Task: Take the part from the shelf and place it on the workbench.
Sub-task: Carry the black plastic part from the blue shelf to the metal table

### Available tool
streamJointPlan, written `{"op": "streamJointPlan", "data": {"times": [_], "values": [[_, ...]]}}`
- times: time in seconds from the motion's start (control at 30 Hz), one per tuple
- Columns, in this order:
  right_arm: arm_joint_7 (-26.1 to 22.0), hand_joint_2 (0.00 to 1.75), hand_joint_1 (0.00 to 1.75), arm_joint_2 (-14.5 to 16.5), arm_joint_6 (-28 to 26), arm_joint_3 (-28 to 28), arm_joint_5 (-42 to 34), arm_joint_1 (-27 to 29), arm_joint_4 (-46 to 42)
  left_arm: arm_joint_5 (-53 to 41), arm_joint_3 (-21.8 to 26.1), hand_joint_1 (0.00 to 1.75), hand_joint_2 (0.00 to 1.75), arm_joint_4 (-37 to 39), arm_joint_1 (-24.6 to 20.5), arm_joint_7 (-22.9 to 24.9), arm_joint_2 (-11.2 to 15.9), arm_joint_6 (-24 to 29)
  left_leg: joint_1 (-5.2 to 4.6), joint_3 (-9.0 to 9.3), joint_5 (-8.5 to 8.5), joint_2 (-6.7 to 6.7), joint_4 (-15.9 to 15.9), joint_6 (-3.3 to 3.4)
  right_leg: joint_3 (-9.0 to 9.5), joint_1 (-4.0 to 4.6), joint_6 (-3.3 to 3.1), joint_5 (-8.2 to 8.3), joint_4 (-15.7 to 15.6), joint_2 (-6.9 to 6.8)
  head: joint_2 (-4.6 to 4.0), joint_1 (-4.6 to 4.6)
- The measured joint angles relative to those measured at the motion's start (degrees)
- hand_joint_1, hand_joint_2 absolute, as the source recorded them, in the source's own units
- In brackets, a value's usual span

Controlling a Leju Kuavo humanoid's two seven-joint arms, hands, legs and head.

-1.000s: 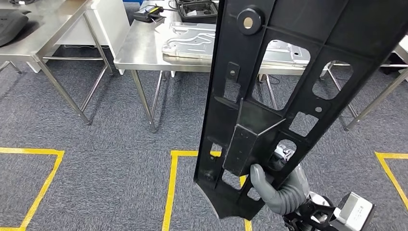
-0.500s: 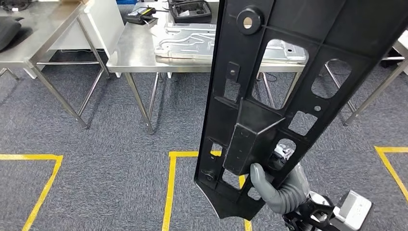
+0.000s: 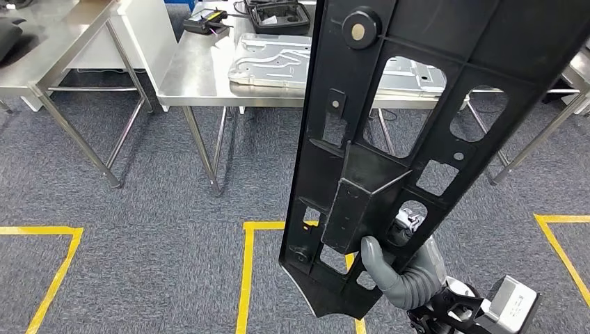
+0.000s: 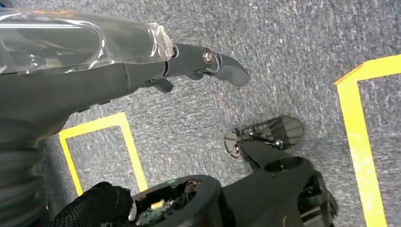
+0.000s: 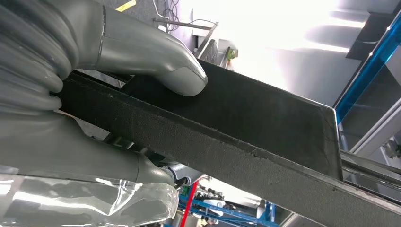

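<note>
The right robot hand (image 3: 396, 268) came up from the near right edge of the head view and gripped the part (image 3: 410, 139) near its lower end, its thick grey thumb pressed against the part's front face beside a raised rectangular block. In the right wrist view the same robot hand (image 5: 85, 80) clamped the part's (image 5: 246, 137) edge, thumb on one side and the ribbed grey cover and further fingers on the other. The part was held upright and slightly tilted, well above the floor, rising past the top of the head view.

The part was a long, flat panel of matte black plastic with moulded ribs, several rectangular and rounded cut-outs, a round boss with a pale centre near its top, and a pointed lower end. Its edge looked rough and grainy up close.

The left robot hand (image 4: 142, 71) hung over the grey carpet (image 4: 293, 42), holding nothing; whether its dark fingers were spread or curled I could not tell.

Farther off stood a stainless-steel bench (image 3: 202, 76) on thin metal legs, carrying a silvery stamped metal sheet (image 3: 278, 59) and a black case (image 3: 282, 15). A second steel bench (image 3: 49, 49) stood to the far left. Yellow tape lines (image 3: 247, 278) marked squares on the carpet.
</note>
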Motion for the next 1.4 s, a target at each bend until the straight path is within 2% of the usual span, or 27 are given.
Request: {"op": "streamJointPlan", "data": {"times": [0.07,0.1,0.13,0.17,0.23,0.27,0.33,0.43,0.47,0.5,0.57,0.6,0.63,0.67,0.7,0.77,0.8,0.83,0.97,1.03,1.1,1.13,1.17,1.23,1.3,1.33,1.4], "values": [[0.0,1.75,1.75,0.0,0.0,0.0,0.0,0.0,0.0,0.0,0.0,0.00,1.75,0.0,0.0,0.0,0.0,0.0,-0.24,0.24,-0.32,0.04,0.0,0.46,-4.93,0.12,-0.02,-2.94,8.5,-0.07,0.00,0.01],[0.0,1.75,1.75,0.0,0.0,0.0,0.0,0.0,0.0,0.0,0.0,0.00,1.75,0.0,0.0,0.0,0.0,0.0,-0.39,0.39,-0.49,0.04,0.0,0.61,-6.98,0.16,-0.08,-3.37,11.4,-0.07,0.00,0.00],[0.0,1.75,1.75,0.0,0.0,0.0,0.0,0.1,0.0,0.0,0.0,0.00,1.75,0.0,0.1,0.0,0.0,0.0,-0.56,0.64,-0.71,0.04,0.0,0.71,-8.02,0.18,-0.19,-2.66,12.2,-0.07,0.00,0.00],[0.0,1.75,1.75,0.0,0.0,0.0,0.0,0.1,0.0,0.0,0.0,0.00,1.75,0.0,0.1,0.0,0.0,0.0,-0.69,0.99,-0.95,0.01,0.0,0.75,-7.77,0.22,-0.37,-0.84,10.5,-0.08,0.00,0.00],[0.0,1.75,1.75,0.0,0.0,0.0,0.0,0.1,0.0,0.0,0.0,0.00,1.75,0.0,0.2,0.0,-0.1,0.0,-0.87,1.86,-1.52,-0.05,0.0,0.64,-4.62,0.52,-1.04,3.84,2.5,-0.24,0.00,-0.02],[0.0,1.75,1.75,0.0,0.0,0.0,0.0,0.1,0.0,0.0,0.0,0.00,1.75,0.0,0.2,0.0,-0.1,0.0,-1.00,2.13,-1.85,-0.07,0.0,0.43,-3.05,0.79,-1.38,5.28,-1.2,-0.39,0.00,-0.02],[0.0,1.75,1.75,0.0,0.0,0.0,0.0,0.0,0.0,0.0,0.0,0.00,1.75,0.0,0.2,0.0,-0.2,0.0,-1.09,2.28,-2.41,-0.05,0.0,-0.12,-1.62,1.25,-1.92,5.85,-4.4,-0.58,0.00,-0.06],[0.0,1.75,1.75,0.0,0.0,0.0,0.0,0.0,0.0,0.0,0.0,0.00,1.75,0.0,0.1,0.0,-0.1,0.0,-1.03,2.50,-3.21,0.06,0.3,-1.11,-1.16,1.16,-2.53,5.63,-4.9,-0.38,0.00,-0.07],[0.0,1.75,1.75,0.0,0.0,0.0,0.0,0.0,0.0,0.0,0.0,0.00,1.75,0.0,0.0,0.0,-0.1,0.0,-0.99,2.03,-3.97,0.05,1.7,-1.52,-0.82,0.99,-2.80,5.54,-5.1,-0.40,0.00,-0.21],[0.0,1.75,1.75,0.0,0.0,0.0,0.1,0.0,-0.1,0.0,0.0,0.00,1.75,0.0,0.0,0.0,0.0,0.0,-0.85,0.75,-5.22,0.02,4.4,-1.94,-0.47,0.80,-3.04,5.44,-5.2,-0.44,0.00,-0.33],[0.0,1.75,1.75,0.0,0.0,0.0,0.0,-0.1,-0.1,0.0,0.0,0.00,1.75,0.0,0.0,0.0,0.0,0.0,-0.38,-4.14,-8.17,-0.01,12.9,-2.65,-0.16,0.70,-3.38,5.07,-5.2,-0.45,0.00,-0.57],[0.0,1.75,1.75,0.0,0.0,0.0,0.0,0.0,-0.1,0.1,0.0,0.00,1.75,0.0,-0.1,0.0,0.0,0.0,-0.19,-6.50,-8.91,-0.01,16.5,-2.89,-0.02,0.70,-3.41,4.88,-5.2,-0.40,0.00,-0.55],[0.0,1.75,1.75,0.0,0.0,0.0,0.0,0.0,-0.1,0.1,0.0,0.00,1.75,0.0,-0.1,-0.1,0.0,0.0,-0.05,-7.92,-8.58,0.00,18.0,-3.07,0.22,0.67,-3.37,4.65,-5.2,-0.34,0.00,-0.55],[0.0,1.75,1.75,0.0,0.0,0.0,0.1,0.0,-0.1,0.1,0.0,0.00,1.75,0.0,-0.2,-0.1,0.0,-0.1,0.05,-8.01,-7.03,0.00,17.0,-3.20,0.62,0.63,-3.26,4.35,-5.2,-0.26,0.00,-0.55],[0.0,1.75,1.75,0.0,0.0,0.0,0.1,0.0,-0.1,0.1,0.0,0.00,1.75,0.0,-0.2,-0.1,0.0,-0.1,0.15,-6.93,-4.66,0.00,13.8,-3.25,1.15,0.58,-3.11,3.99,-5.2,-0.17,0.00,-0.55],[0.0,1.75,1.75,0.0,0.0,0.0,0.2,0.0,-0.1,0.0,0.0,0.00,1.75,0.0,-0.1,0.0,0.0,-0.2,0.19,-3.60,-0.32,-0.03,5.4,-3.05,2.08,0.63,-2.58,3.12,-5.2,0.02,-0.01,-0.58],[0.0,1.75,1.75,0.0,0.0,0.0,0.2,0.0,-0.1,0.0,0.0,0.00,1.75,0.0,-0.1,0.0,0.0,-0.2,0.16,-2.43,0.59,-0.08,2.6,-2.71,2.33,0.74,-2.28,2.75,-5.1,0.12,-0.01,-0.55],[0.0,1.75,1.75,0.1,0.0,0.0,0.2,0.0,-0.1,0.0,0.0,0.00,1.75,0.0,-0.1,0.0,0.0,-0.2,0.07,-1.83,0.71,-0.13,1.3,-2.30,2.40,0.86,-1.98,2.46,-5.1,0.19,-0.01,-0.54],[0.0,1.75,1.75,0.0,0.0,0.0,0.2,-0.1,-0.1,0.0,0.0,0.00,1.75,0.0,0.0,-0.1,0.0,-0.3,-0.08,-1.03,0.12,-0.13,0.7,-0.57,2.13,0.60,-0.91,1.16,-3.8,0.13,-0.01,-0.46],[0.1,1.75,1.75,0.0,0.0,0.0,0.2,-0.2,-0.2,0.0,0.0,0.00,1.75,0.0,0.0,-0.1,0.0,-0.3,0.02,-0.40,-0.25,0.17,0.5,0.13,-0.85,0.49,-0.63,-1.44,2.4,-0.04,0.00,-0.39],[0.2,1.75,1.75,0.0,0.0,0.0,0.0,-0.1,-0.2,0.0,0.0,0.00,1.75,0.0,0.0,-0.1,0.0,-0.4,-0.05,0.14,-0.85,0.60,0.5,0.43,-5.88,0.50,-0.49,-3.90,10.5,-0.06,0.00,-0.37],[0.2,1.75,1.75,0.0,0.1,0.0,-0.1,-0.1,-0.2,0.0,0.0,0.00,1.75,0.0,0.1,-0.1,0.0,-0.4,-0.08,0.50,-1.20,0.84,0.5,0.42,-7.68,0.50,-0.46,-3.80,12.6,-0.09,0.00,-0.37],[0.3,1.75,1.75,0.0,0.1,0.0,-0.2,-0.1,-0.2,0.0,0.0,0.00,1.75,0.0,0.1,-0.1,-0.1,-0.4,-0.09,0.98,-1.60,1.12,0.5,0.37,-8.34,0.49,-0.47,-2.44,12.3,-0.20,0.00,-0.37],[0.3,1.75,1.75,0.0,0.1,0.0,-0.2,-0.1,-0.2,0.0,0.0,0.00,1.75,0.0,0.2,-0.1,-0.1,-0.4,-0.09,2.25,-2.55,1.73,0.5,0.11,-6.29,0.53,-0.64,2.79,5.5,-1.30,0.00,-0.37],[0.3,1.75,1.75,0.0,0.1,0.0,-0.2,-0.2,-0.2,0.0,0.0,0.00,1.75,0.0,0.2,-0.1,-0.1,-0.4,-0.38,3.25,-3.61,2.36,0.5,-0.48,-3.44,0.99,-1.04,5.95,-1.5,-3.13,0.00,-0.39],[0.3,1.75,1.75,0.0,0.1,0.0,-0.2,-0.2,-0.2,0.0,0.0,0.00,1.75,0.0,0.3,-0.1,-0.2,-0.4,-0.51,3.55,-4.06,2.68,0.5,-0.83,-2.75,1.19,-1.34,6.25,-3.1,-3.59,0.00,-0.42],[0.4,1.75,1.75,0.0,0.2,0.0,-0.2,-0.2,-0.2,0.0,0.0,0.00,1.75,0.0,0.3,-0.1,-0.1,-0.4,-0.61,3.98,-4.71,3.43,0.2,-1.52,-2.55,1.35,-2.02,5.73,-3.5,-2.87,0.00,-0.46]]}}
